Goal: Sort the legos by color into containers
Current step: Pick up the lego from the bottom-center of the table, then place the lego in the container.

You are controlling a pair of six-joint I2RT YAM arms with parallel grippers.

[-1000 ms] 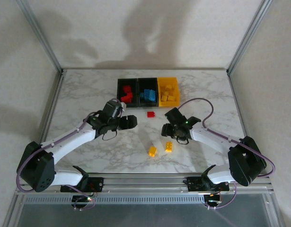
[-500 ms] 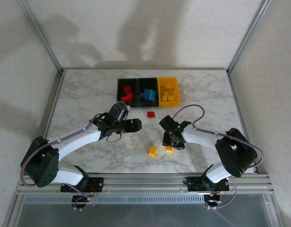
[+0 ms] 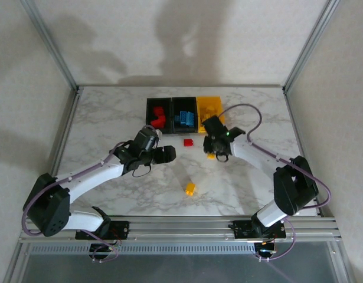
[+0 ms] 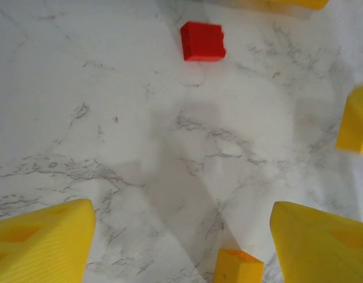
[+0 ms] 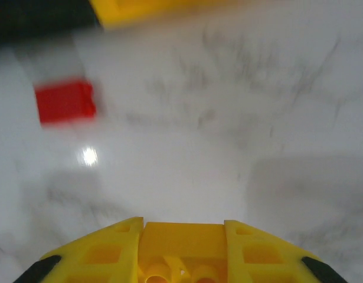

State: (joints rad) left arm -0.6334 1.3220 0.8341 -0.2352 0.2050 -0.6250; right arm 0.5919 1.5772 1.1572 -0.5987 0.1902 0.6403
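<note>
The right pincer [image 3: 212, 152] is clamped on a small yellow studded plastic brick [image 5: 182, 247], gripped between its yellow fingers [image 5: 98, 253] close over the white marble-patterned desk [image 3: 110, 118], just in front of the yellow rectangular plastic bin [image 3: 209, 98]. A small red plastic brick [image 3: 187, 142] lies on the desk just to its left, between the two arms. The left pincer [image 4: 181, 209] hangs with jaws wide apart and nothing between them, facing that red brick. A second yellow brick [image 3: 190, 188] sits alone nearer the arm bases. In the joined row, one black bin [image 3: 148, 109] holds red bricks [image 3: 158, 118], the middle black bin [image 3: 184, 99] blue bricks [image 3: 185, 118], the yellow bin yellow ones
</note>
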